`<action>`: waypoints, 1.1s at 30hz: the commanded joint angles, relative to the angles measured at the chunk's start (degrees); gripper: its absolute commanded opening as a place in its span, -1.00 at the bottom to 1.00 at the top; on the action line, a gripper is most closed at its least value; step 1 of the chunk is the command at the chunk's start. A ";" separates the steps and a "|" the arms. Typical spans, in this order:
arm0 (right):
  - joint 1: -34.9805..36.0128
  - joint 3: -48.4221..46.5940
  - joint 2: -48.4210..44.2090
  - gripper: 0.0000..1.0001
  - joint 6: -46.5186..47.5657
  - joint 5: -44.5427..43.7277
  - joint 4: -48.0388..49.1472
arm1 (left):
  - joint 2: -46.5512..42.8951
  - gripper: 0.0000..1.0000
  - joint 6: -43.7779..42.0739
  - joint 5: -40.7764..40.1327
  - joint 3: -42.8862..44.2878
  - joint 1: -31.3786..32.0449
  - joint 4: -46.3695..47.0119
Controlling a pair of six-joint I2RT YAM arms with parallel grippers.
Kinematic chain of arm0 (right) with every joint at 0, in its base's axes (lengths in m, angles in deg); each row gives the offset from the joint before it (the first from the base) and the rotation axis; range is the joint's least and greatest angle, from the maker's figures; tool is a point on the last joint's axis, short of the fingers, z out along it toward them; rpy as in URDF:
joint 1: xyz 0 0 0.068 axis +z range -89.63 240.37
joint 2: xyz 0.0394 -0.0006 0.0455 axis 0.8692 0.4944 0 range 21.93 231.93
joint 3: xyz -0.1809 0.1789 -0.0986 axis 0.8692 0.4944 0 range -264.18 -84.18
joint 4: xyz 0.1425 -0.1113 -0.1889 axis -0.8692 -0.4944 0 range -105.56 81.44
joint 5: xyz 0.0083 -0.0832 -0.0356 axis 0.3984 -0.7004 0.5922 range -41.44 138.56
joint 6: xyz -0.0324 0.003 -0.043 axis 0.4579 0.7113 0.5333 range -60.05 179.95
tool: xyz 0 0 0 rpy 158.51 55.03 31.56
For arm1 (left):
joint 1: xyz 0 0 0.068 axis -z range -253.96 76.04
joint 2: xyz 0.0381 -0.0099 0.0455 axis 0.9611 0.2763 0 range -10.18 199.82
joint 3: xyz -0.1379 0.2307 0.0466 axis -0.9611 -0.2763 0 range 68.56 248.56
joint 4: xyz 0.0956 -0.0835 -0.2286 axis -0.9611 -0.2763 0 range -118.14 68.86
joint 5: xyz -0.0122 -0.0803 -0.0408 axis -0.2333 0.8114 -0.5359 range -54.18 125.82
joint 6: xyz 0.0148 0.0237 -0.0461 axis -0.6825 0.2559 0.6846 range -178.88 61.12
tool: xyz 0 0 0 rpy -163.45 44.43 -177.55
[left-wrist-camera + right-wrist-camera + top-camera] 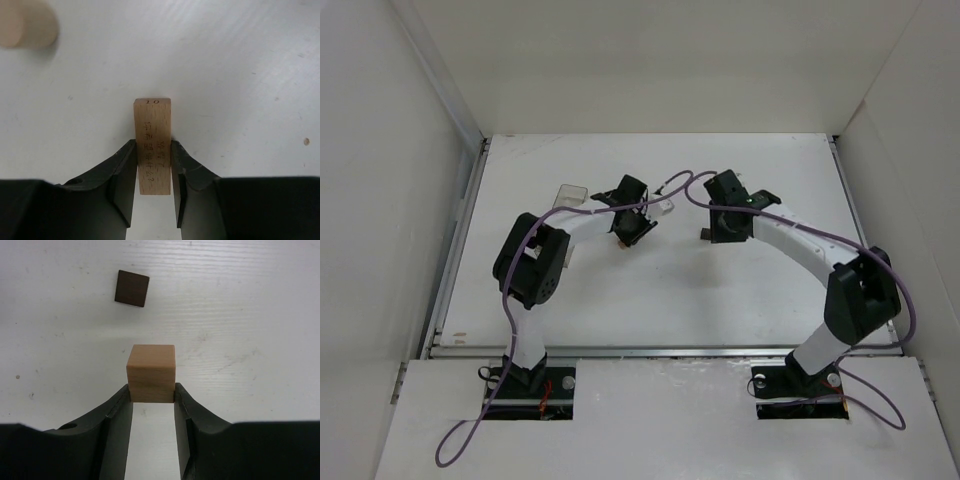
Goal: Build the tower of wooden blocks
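The left gripper (pixel 153 150) has its jaws closed on an oblong block (pixel 152 125) of pale wood. The jaws press its two long sides near the wrist end, and the rest of the block sticks out ahead of them. Its upper face bears engraved characters, and the far end is marked "10". Whether the block touches the bench (pixel 240 65) or hangs just over it, I cannot tell. A pale round thing (pixel 22 22), blurred and cut by the frame, lies at the far left of the left wrist view, well apart from the block.

The right gripper (pixel 152 392) has its jaws closed on a tan block (pixel 151 365), short and nearly cubic. They pinch its near half, and its far half stands clear of the tips. It is held up clear of the bench. A dark cube (pixel 132 288) lies flat on the bench beyond the tan block and a little to the left in the right wrist view. It is turned slightly askew and touches nothing.

From above, both arms reach in over the middle of the bench, with their grippers near each other but apart. A clear box (pixel 570 194) sits just behind the left arm. A smaller clear piece (pixel 661 208) lies just beside the left gripper, between the two grippers.
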 commanded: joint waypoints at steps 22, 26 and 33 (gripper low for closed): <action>-3.59 2.09 -7.18 -1.00 1.75 4.18 3.66 | 4.93 -0.46 -27.08 6.31 3.73 8.73 -4.62; -3.59 2.09 -7.18 -1.00 1.75 3.66 3.66 | 4.93 -0.27 -24.88 4.03 6.36 8.73 -4.62; -3.59 2.09 -7.79 -1.00 1.75 3.66 4.18 | 4.41 -0.24 -27.59 -0.98 7.16 8.73 -3.48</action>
